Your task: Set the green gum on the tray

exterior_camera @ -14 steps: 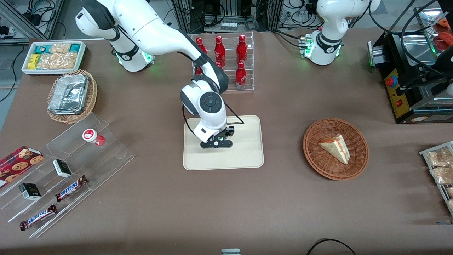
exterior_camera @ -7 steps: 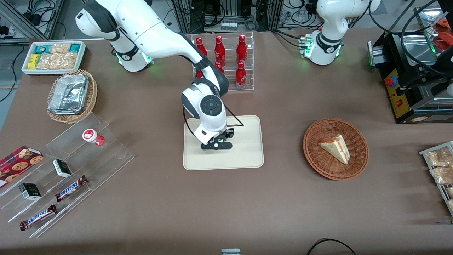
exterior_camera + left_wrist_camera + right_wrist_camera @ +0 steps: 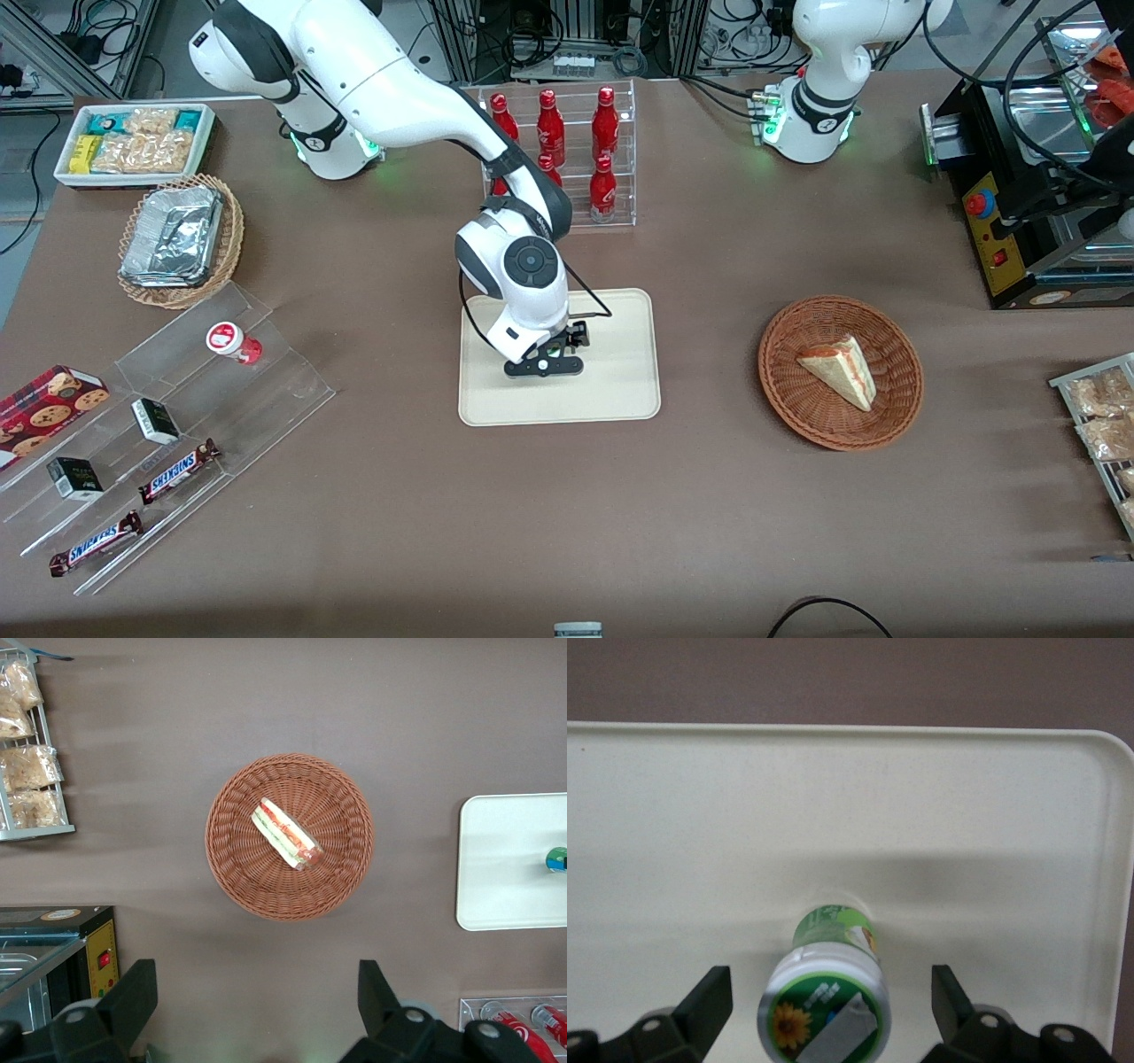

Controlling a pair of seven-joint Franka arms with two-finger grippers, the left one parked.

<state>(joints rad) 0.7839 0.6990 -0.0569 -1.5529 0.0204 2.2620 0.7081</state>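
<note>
1. I see the tray (image 3: 620,390) near the bottle rack (image 3: 567,159).
2. My gripper (image 3: 831,997) hovers over the tray, jaws spread wide.
3. Green gum (image 3: 828,992) stands on the tray between the fingers (image 3: 709,1001), untouched.

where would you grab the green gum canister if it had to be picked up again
Judging by its pose, across the round side wall just under the white lid, coming straight down from above. The green gum canister stands upright on the tray, and the open gripper is directly above it, one finger on each side with gaps.
</note>
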